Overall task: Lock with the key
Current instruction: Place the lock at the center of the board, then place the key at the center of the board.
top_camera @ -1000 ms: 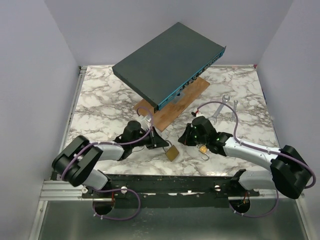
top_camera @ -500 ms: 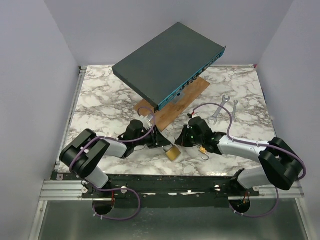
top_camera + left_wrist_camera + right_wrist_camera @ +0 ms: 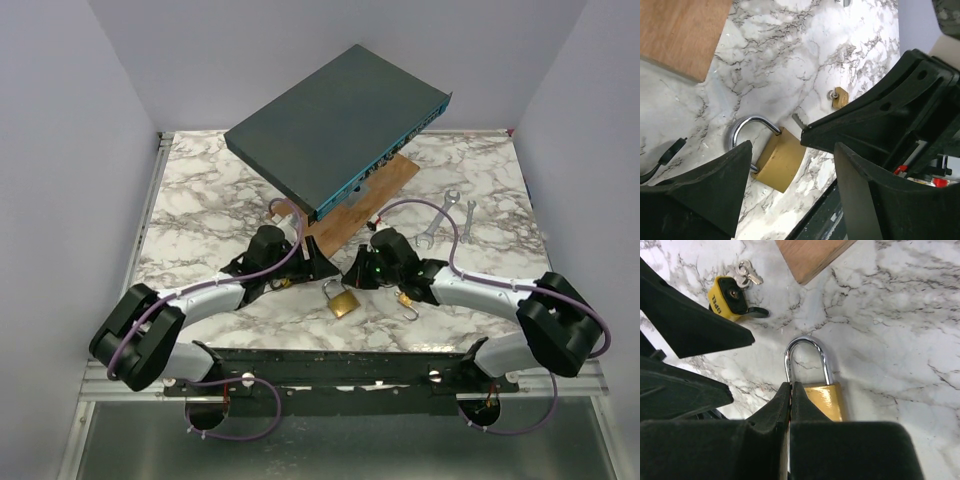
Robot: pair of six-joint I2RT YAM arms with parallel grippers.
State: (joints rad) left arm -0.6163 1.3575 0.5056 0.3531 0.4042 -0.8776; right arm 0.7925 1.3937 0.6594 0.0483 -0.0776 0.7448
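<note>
While the left gripper (image 3: 792,145) hangs low over the table (image 3: 200,200) with its fingers spread wide and nothing between them, the padlock (image 3: 824,401) lies flat just ahead of its tips, framed by the two fingers and touching neither. The right gripper (image 3: 790,389) points at it from the opposite side, and its fingers are pressed tight together. In the left wrist view a small grey toothed blade, the key (image 3: 798,121), sticks out of its tip, so it is clamped on the key. The key's end is just beside the upper corner of the padlock's brass body; I cannot tell if they touch. From the right gripper, the padlock is just to the right of the tips, with the shackle (image 3: 807,342) pointing away; both legs of the shackle go into the body. Farther ahead and to the left of this gripper lies a yellow lock (image 3: 729,297) with small keys (image 3: 747,271), close to a finger of the left gripper. A brass piece (image 3: 405,298) with a hook lies beside the right gripper's wrist. The board (image 3: 680,35) is beyond both grippers, the box (image 3: 335,115) rests tilted on it, and two wrenches (image 3: 436,220) lie close together, to the right.
</note>
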